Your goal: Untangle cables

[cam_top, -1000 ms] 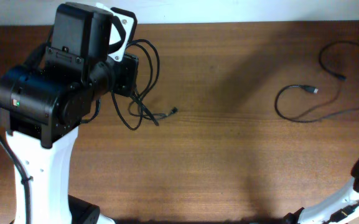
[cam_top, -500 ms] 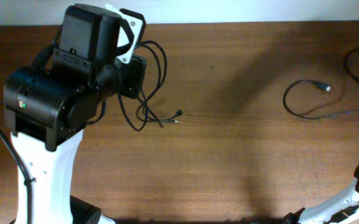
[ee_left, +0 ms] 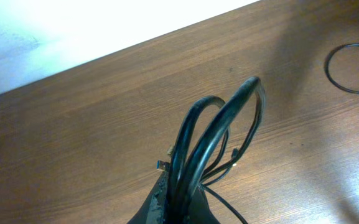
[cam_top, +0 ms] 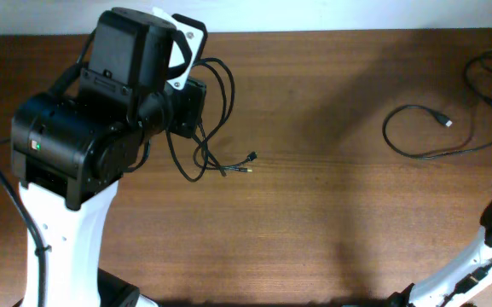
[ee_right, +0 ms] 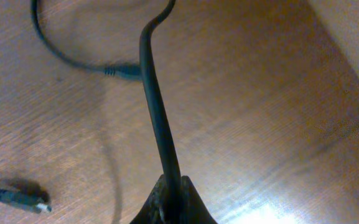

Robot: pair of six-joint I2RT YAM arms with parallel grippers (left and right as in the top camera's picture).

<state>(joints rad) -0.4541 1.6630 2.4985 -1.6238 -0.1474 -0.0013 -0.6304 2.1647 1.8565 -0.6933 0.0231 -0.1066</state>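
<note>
Shifted slightly right since the earlier overhead frame, left arm (cam_top: 83, 145) dangles looped cables (cam_top: 216, 102) over table (cam_top: 314, 222), loose cable (cam_top: 416, 153) curled far right; left wrist: left gripper (ee_left: 178, 200) pinches those loops; right wrist: right gripper (ee_right: 170, 198) clamps one cable strand (ee_right: 157, 118).

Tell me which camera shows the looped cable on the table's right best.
Overhead: the looped cable shows its full loop and plug end. The left wrist view catches only an arc at its edge. The right wrist view shows close cable pieces; which is this one, I cannot tell.
</note>
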